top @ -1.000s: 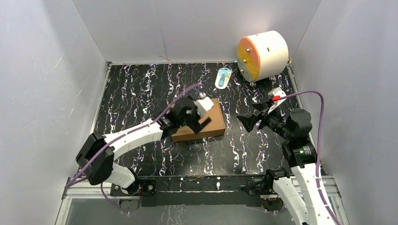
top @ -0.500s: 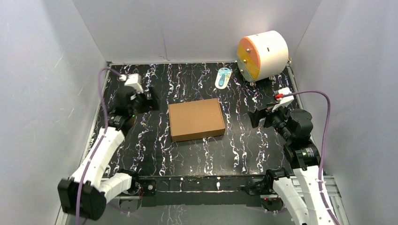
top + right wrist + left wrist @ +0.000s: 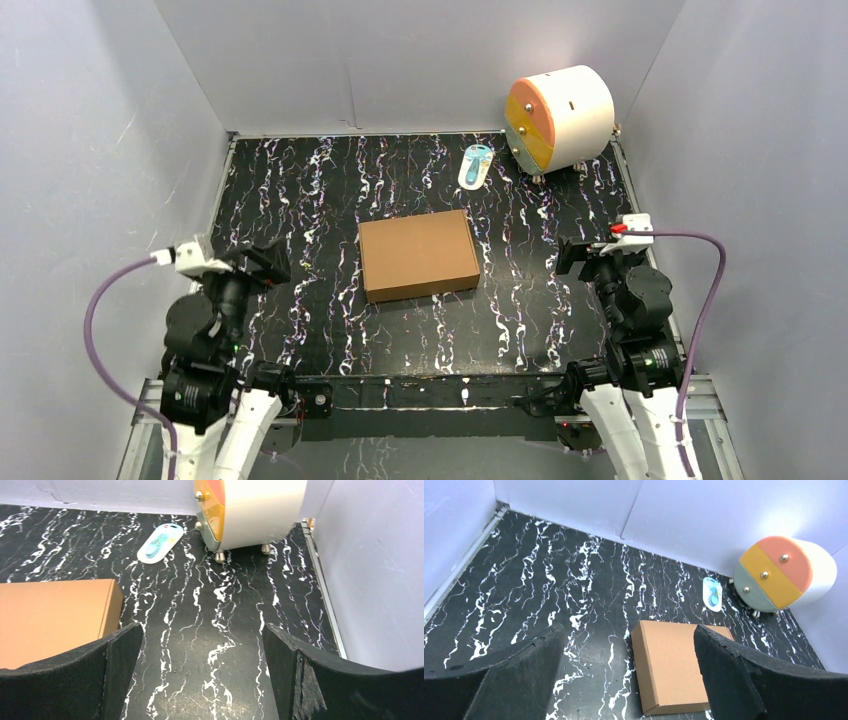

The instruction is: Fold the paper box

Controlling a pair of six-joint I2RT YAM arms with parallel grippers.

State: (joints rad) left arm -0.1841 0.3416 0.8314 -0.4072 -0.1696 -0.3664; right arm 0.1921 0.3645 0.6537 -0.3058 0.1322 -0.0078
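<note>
Both empty with jaws wide apart, left gripper [image 3: 266, 263] and right gripper [image 3: 572, 256] hang at the near corners, well apart from the paper box [image 3: 418, 254] lying shut in the middle of the bench [image 3: 300, 190]. Smooth, flat brown cardboard on glossy black marbling, so I'm guessing a nudge skates it, or an unseated tab pops the lid.

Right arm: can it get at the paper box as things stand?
Probably yes. The right gripper is open and empty, off to the side of the closed paper box, and nothing stands between them.
</note>
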